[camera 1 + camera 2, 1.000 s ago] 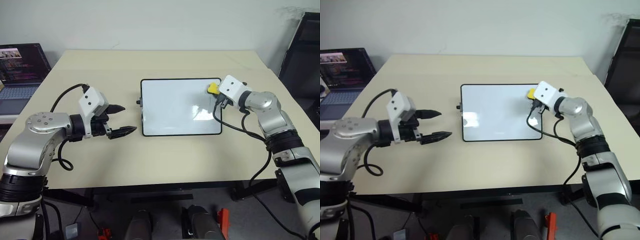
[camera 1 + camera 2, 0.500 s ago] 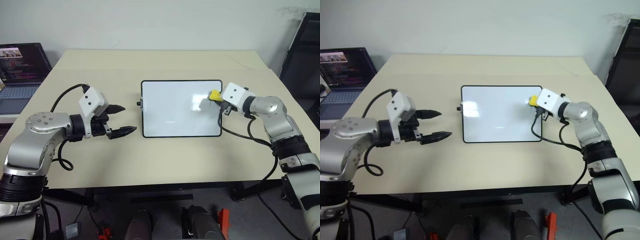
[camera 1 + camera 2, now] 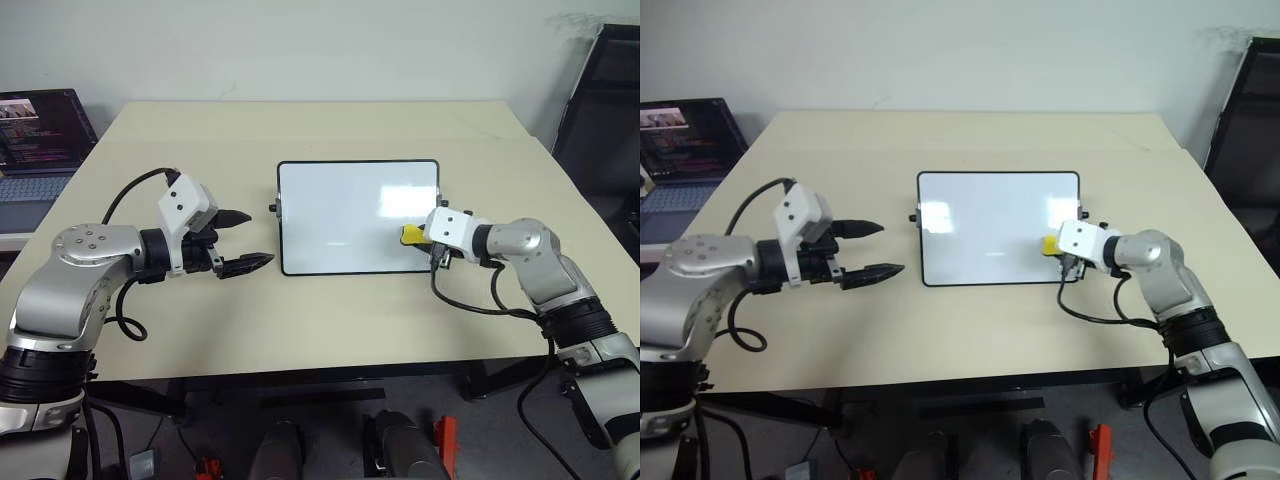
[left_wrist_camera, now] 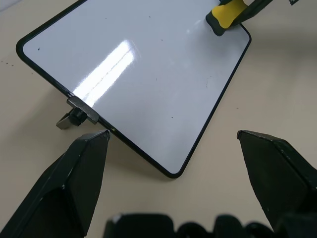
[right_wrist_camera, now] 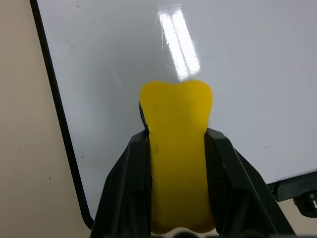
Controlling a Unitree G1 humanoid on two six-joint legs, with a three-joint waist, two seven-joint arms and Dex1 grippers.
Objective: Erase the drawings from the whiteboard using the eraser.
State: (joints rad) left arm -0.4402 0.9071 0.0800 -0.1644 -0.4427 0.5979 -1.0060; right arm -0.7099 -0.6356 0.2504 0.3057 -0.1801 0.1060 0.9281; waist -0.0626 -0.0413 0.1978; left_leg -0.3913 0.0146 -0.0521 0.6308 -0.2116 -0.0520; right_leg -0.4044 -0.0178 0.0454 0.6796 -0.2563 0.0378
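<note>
The whiteboard (image 3: 350, 215) lies flat at the middle of the table. Its surface looks white with glare patches and a few tiny specks; no drawings are in view. My right gripper (image 3: 418, 237) is shut on the yellow eraser (image 3: 411, 235), which rests on the board near its right edge, toward the near right corner. In the right wrist view the eraser (image 5: 176, 114) sits between both black fingers (image 5: 130, 173), pressed to the board (image 5: 257, 74). To the left of the board my left gripper (image 3: 260, 237) hovers open and holds nothing, its jaws facing the board's near left corner (image 4: 168, 171).
A dark-screened laptop (image 3: 35, 135) stands beyond the table's left edge. A black chair (image 3: 605, 110) is at the far right. A small black knob (image 4: 74, 116) sticks out of the board's left side. Bare beige tabletop (image 3: 330, 130) surrounds the board.
My right gripper has carried the eraser from the board's far right corner down its right edge toward the near right corner. The left arm has stayed still.
</note>
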